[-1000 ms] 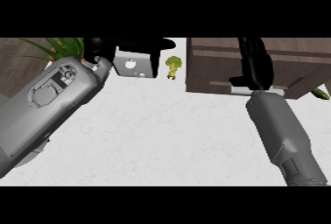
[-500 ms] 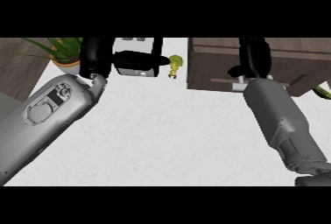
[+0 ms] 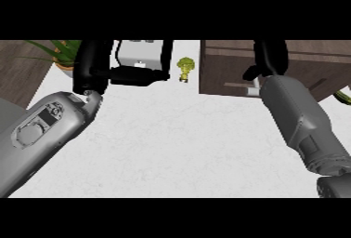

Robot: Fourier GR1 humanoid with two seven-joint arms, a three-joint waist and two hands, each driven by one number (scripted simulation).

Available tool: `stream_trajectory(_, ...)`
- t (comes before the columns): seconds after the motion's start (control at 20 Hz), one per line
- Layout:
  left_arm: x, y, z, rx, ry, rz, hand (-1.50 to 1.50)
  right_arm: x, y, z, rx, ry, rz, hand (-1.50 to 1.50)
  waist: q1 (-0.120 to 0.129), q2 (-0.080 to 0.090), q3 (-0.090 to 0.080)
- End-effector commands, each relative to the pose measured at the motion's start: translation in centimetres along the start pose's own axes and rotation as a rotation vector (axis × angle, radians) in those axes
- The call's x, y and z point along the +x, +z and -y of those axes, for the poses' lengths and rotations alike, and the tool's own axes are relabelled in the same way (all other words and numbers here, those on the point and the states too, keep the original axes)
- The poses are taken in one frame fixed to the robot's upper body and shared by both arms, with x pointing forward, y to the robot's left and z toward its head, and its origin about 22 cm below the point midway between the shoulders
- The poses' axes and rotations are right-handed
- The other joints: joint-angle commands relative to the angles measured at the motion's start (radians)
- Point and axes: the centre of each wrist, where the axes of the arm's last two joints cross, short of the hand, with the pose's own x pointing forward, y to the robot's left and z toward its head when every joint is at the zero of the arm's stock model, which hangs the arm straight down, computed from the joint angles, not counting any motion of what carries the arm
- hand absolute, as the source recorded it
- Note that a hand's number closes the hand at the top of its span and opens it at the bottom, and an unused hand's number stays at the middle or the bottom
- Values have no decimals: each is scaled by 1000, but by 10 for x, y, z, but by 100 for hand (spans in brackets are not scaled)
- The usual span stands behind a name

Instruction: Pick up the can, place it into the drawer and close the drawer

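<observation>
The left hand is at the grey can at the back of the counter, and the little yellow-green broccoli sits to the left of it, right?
Not quite. In the head view the left hand is at the grey can, but the broccoli sits to the right of it, between the can and the brown drawer unit.

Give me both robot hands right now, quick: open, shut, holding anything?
Left robot hand: at the light grey can, not seen to hold it.
Right robot hand: at the dark wooden drawer front; its fingers cannot be told.
</observation>
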Motion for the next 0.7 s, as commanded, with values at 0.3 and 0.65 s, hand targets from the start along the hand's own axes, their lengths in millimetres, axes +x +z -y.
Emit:
stream_trajectory(0.3,-15,6,-7,9,-1,2,-150,52,-19,9,-106,-365,-7,-150,9,7,3)
stream_trajectory(0.65,-26,11,-11,24,-10,0,-150,54,-40,32,-116,-612,-8,-150,-13,-1,2)
